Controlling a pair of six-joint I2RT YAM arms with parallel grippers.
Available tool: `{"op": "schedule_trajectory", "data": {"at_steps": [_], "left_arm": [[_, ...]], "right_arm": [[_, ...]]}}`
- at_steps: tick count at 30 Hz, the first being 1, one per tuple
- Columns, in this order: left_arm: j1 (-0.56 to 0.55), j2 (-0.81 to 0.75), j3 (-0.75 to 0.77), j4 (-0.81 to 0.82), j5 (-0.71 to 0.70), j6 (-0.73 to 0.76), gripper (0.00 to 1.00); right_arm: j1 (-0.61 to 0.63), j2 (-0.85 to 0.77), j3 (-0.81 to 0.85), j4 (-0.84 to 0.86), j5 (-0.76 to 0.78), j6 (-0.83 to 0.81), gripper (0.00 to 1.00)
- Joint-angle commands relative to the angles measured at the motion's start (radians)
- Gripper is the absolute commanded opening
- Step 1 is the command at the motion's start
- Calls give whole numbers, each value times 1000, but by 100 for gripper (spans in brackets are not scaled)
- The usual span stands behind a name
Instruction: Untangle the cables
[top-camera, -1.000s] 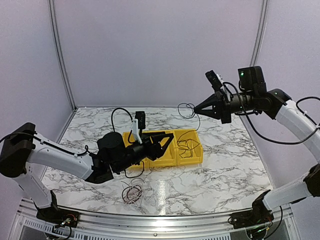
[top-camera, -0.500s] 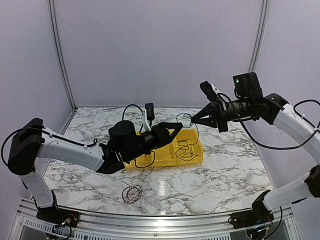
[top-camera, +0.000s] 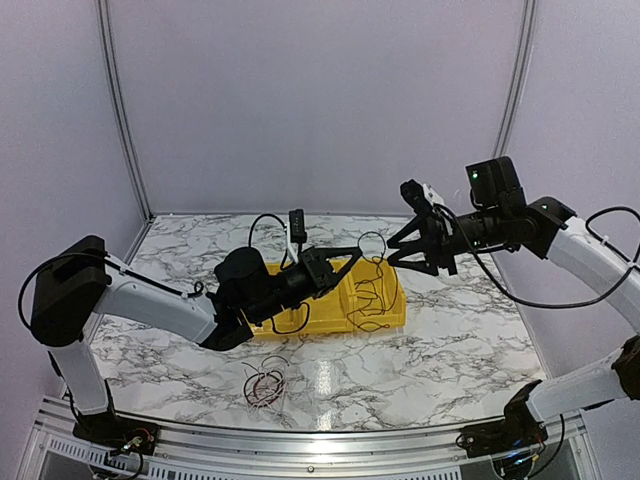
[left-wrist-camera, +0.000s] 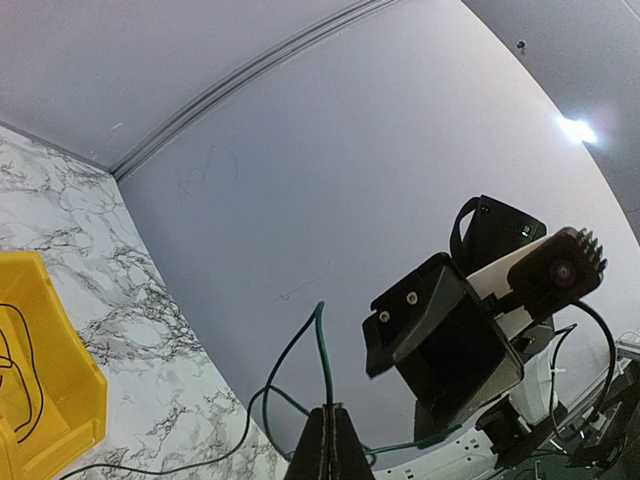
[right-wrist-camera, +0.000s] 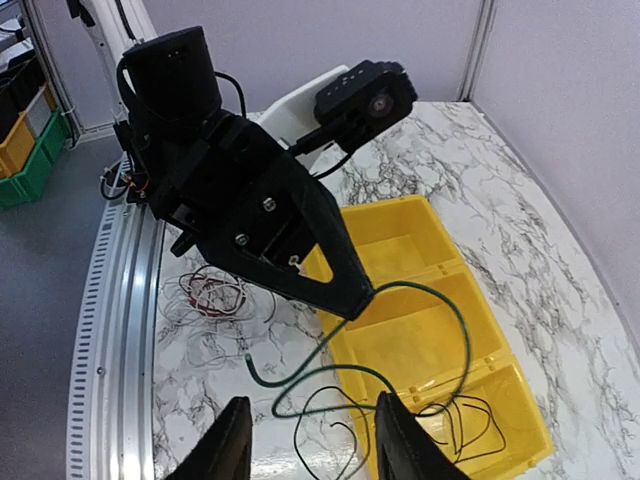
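I read left gripper (left-wrist-camera: 329, 412) pinched shut on the green wire (left-wrist-camera: 323, 350). Right gripper (right-wrist-camera: 312, 440) fingers apart, facing it. Yellow bin (right-wrist-camera: 395, 215) below both.

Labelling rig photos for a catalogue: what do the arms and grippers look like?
Both arms: white links, black joints and wrists, thick black cables looping alongside. The left gripper and right gripper are black, with wedge-shaped fingers tapering to tips. A small green light shows on the right arm.

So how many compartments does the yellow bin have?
3 in a row: one end holding black cables, the middle, the other end by the left claw, which may hide more.
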Motion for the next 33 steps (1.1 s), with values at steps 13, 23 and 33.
{"op": "schedule_trajectory", "data": {"at_steps": [13, 23, 33], "left_arm": [[13, -23, -58, 140, 49, -6, 0], [13, -43, -57, 147, 64, -3, 0], [2, -206, -141, 142, 103, 54, 0]], "right_arm": [[-82, 24, -149, 117, 102, -28, 84], [-82, 192, -165, 214, -72, 45, 74], [-242, 260, -138, 267, -99, 124, 0]]}}
